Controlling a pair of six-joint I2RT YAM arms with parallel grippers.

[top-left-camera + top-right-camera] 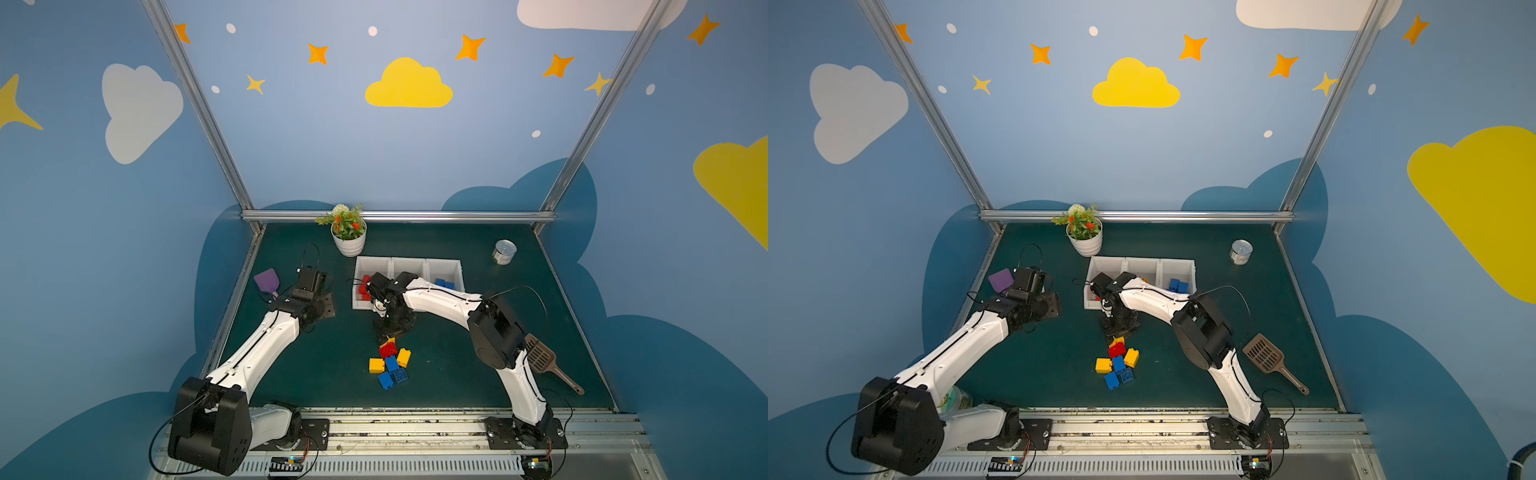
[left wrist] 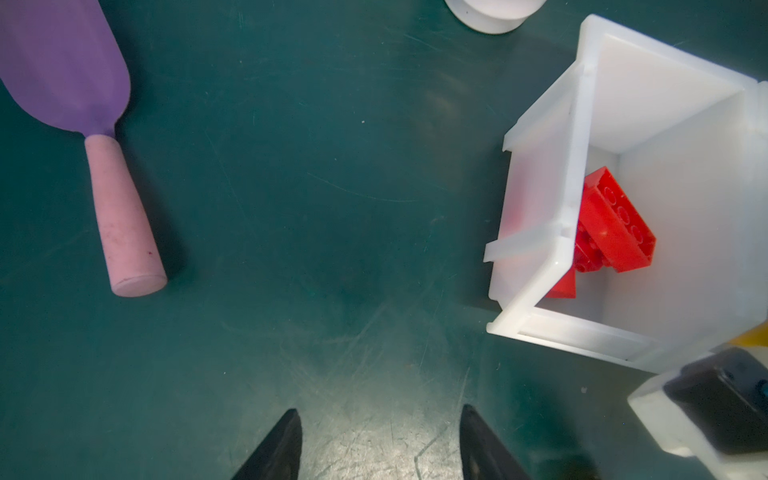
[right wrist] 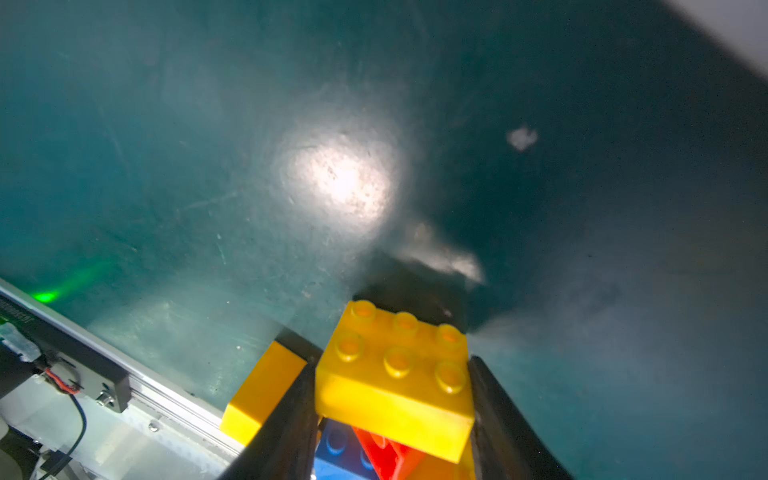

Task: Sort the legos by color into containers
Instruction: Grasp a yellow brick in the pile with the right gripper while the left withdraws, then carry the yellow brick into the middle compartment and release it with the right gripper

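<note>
Clamps a yellow lego [image 3: 395, 374] in the right end effector [image 3: 391, 365], over the edge of the loose pile [image 1: 391, 363] on the tabletop [image 1: 332, 374], near the containers [image 1: 444, 262]. Holds the left end effector [image 2: 380, 409] released and empty above bare tabletop beside the bin [image 2: 540, 166] of red legos [image 2: 615, 224].

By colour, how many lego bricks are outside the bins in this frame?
Yellow bricks: 3 (one between the fingers of the right end effector)
Blue bricks: 3
Red bricks: 1
Total: 7
</note>
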